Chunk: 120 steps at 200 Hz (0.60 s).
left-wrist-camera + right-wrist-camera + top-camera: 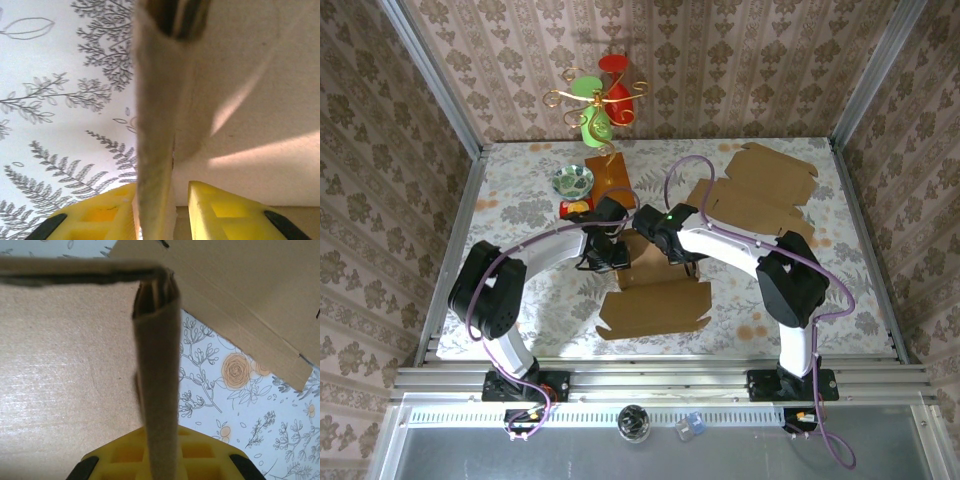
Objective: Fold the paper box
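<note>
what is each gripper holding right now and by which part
Right gripper is shut on the cardboard box, pinching its folded side wall. Left gripper straddles the other side wall with a visible gap, not clamped.

1. Plain brown cardboard, that paper box.
2. The tablecloth: white, grey fern leaves, orange blooms scattered.
3. Beige striped damask on the walls.
4. Bright yellow on left gripper and right gripper.
5. The ornament: red, green, gold curls.
</note>
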{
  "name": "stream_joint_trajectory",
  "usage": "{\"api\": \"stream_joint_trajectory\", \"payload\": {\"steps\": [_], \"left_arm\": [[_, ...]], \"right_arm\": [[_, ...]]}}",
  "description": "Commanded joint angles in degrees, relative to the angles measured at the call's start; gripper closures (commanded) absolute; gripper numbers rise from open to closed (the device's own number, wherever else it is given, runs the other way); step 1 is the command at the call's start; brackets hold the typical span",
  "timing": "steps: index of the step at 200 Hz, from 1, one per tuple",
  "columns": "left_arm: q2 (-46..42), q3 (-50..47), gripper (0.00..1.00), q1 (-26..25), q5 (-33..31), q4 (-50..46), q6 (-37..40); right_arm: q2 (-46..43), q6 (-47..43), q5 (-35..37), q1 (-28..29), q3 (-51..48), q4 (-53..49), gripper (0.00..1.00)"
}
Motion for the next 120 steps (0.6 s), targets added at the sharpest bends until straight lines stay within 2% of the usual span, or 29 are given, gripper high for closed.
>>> {"api": "stream_joint_trajectory", "payload": {"steps": [1,31,102,120], "left_arm": [[-1.65,1.72,0.66,0.11,3.82,-0.99,-0.05],[-1.92,1.68,0.63,0.68,6.1,-0.63,-0.43],[-6.58,1.98,0.56,2.23,6.02,0.08,-0.37],[-7.98,2.13,0.5,3.01,7.11,0.24,-1.09]], "right_arm": [[0.42,2.55,-0.69,-1.05,-1.48,-0.03,1.0],[0.84,3.16,-1.69,-1.57,-1.59,-0.27,1.0],[2.35,5.53,-4.99,-3.25,-2.35,-1.13,1.0],[2.32,6.32,-6.47,-4.22,-3.48,-0.62,1.0]]}}
